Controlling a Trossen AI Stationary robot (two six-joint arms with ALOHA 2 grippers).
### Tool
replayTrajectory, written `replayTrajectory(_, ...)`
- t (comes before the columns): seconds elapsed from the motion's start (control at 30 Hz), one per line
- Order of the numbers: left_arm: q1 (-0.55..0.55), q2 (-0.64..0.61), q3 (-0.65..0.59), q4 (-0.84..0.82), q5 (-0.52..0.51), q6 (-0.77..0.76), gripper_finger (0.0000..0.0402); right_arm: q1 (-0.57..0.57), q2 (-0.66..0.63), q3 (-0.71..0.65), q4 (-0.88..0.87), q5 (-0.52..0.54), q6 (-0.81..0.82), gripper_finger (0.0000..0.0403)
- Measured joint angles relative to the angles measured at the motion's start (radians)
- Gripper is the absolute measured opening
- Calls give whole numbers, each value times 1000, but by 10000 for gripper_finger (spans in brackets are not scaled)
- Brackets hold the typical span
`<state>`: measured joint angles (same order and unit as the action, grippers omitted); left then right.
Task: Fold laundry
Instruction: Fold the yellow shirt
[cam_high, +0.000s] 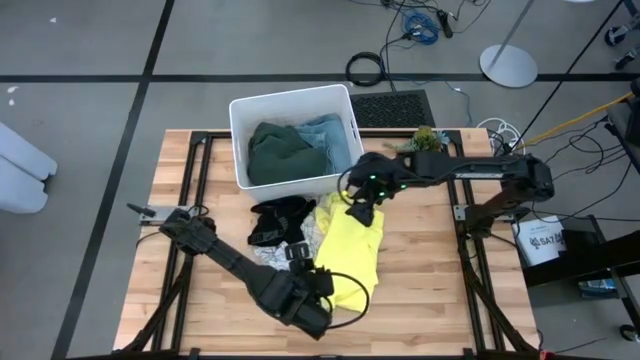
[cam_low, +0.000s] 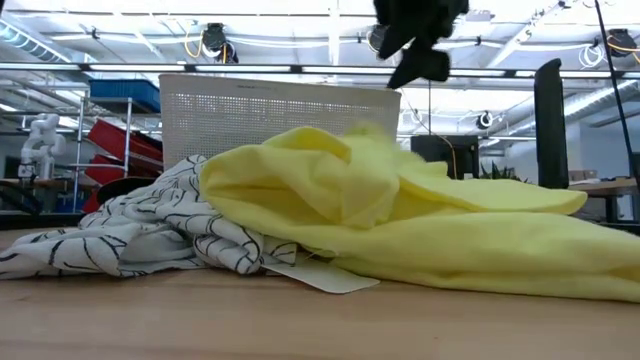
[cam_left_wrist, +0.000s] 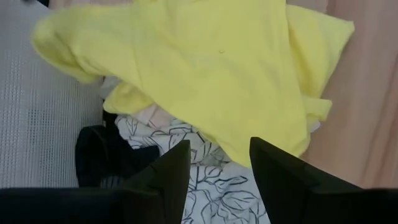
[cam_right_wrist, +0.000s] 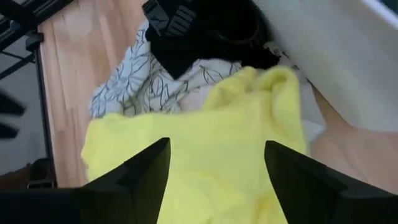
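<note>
A bright yellow garment (cam_high: 352, 250) lies crumpled on the table, draped partly over a white garment with a grey leaf pattern (cam_low: 130, 240). A black garment (cam_high: 278, 218) lies beside them near the bin. My left gripper (cam_left_wrist: 219, 163) hovers open over the yellow garment's near edge and the patterned cloth (cam_left_wrist: 205, 186). My right gripper (cam_right_wrist: 216, 163) hovers open above the yellow garment's far end (cam_right_wrist: 205, 137), clear of it in the low view (cam_low: 420, 40). Dark green (cam_high: 280, 150) and light blue (cam_high: 325, 130) garments lie in the bin.
The white plastic bin (cam_high: 240, 115) stands at the table's far side, just behind the pile. A small plant (cam_high: 427, 138) sits at the far right. Bare wood shows at the table's left, right and near parts.
</note>
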<state>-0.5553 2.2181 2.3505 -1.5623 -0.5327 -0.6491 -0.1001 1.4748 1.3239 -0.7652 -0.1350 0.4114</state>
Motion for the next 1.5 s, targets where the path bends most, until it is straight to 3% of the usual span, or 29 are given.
replayTrajectory(0.17,-15,3,0,0,-3,-11,175,34,-91,1,-146,4,-5,245)
replayTrajectory(0.3,-37,-5,-1,-10,-43,-18,176,191,-121,1,-209,44,-2,244)
replayTrajectory(0.4,-51,-17,-1,-8,-102,3,176,362,-114,1,-193,164,14,244)
replayTrajectory(0.53,-68,-21,-1,-8,-196,58,176,590,-49,-6,-161,400,12,243)
replayTrajectory(0.67,-77,-31,-1,-8,-258,82,176,724,49,-49,-24,565,45,243)
replayTrajectory(0.8,-76,-31,-1,-8,-288,77,176,796,154,-114,230,787,17,242)
replayTrajectory(1.0,-95,-31,-1,22,-335,89,176,815,317,-130,471,806,-30,242)
replayTrajectory(1.1,-90,-31,-1,147,-237,231,176,815,365,-129,524,768,-7,242)
replayTrajectory(1.27,-42,-30,-1,430,58,536,176,824,397,-129,533,799,43,242)
replayTrajectory(1.37,-7,-38,-1,500,103,702,176,830,420,-127,542,833,56,242)
replayTrajectory(1.5,71,-95,-1,446,120,763,176,835,474,-128,565,837,60,242)
